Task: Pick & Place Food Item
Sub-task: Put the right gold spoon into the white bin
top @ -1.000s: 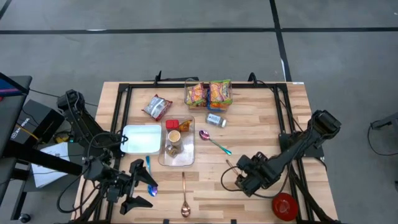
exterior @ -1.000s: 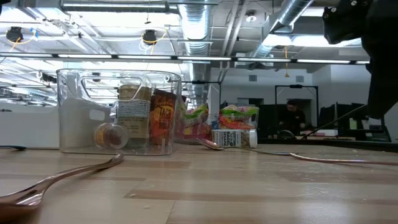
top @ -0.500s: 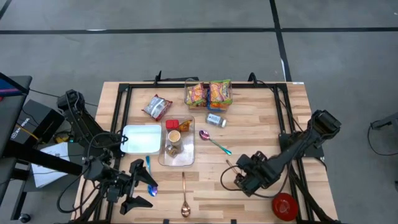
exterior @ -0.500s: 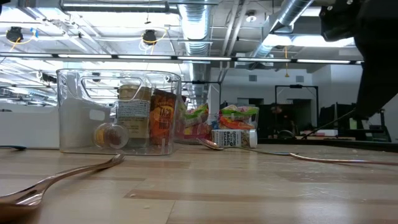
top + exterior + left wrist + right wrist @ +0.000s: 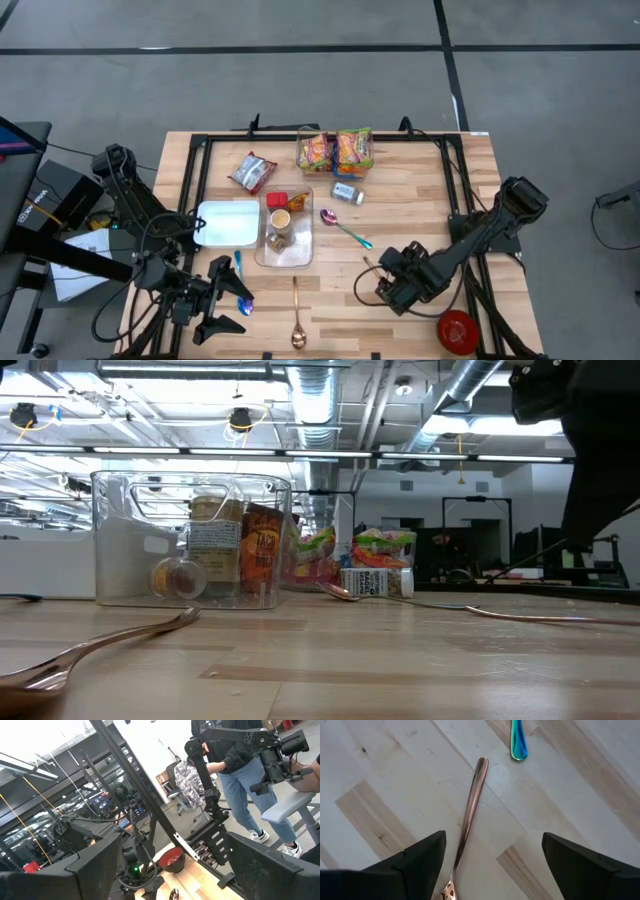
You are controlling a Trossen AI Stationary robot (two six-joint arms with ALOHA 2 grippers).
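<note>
Taking the high view as a clock face, the right gripper [image 5: 385, 290] hangs low over the table [image 5: 420, 215] at about five o'clock, claw spread wide and holding nothing. In its wrist view a copper utensil handle [image 5: 470, 810] lies between the two fingers [image 5: 417, 857], with the tip of a blue-green spoon handle [image 5: 518, 742] just beyond. The left gripper [image 5: 215, 310] waits at seven o'clock, claw also spread and empty.

The food is well apart from both grippers: two bright snack bags [image 5: 335, 150] near twelve o'clock, a red-and-silver packet [image 5: 252, 171] at nine, a small can [image 5: 347, 193] just below the bags, and more items inside the clear bin [image 5: 283, 232] at the centre.

The main risk, as I judge it, is that the right claw closes where it stands and picks up cutlery instead of food. Reaching toward the bags, it could also sweep the iridescent spoon [image 5: 345, 229] aside or knock the can rolling. A bag's slack wrapper may slip from a shallow pinch.
</note>
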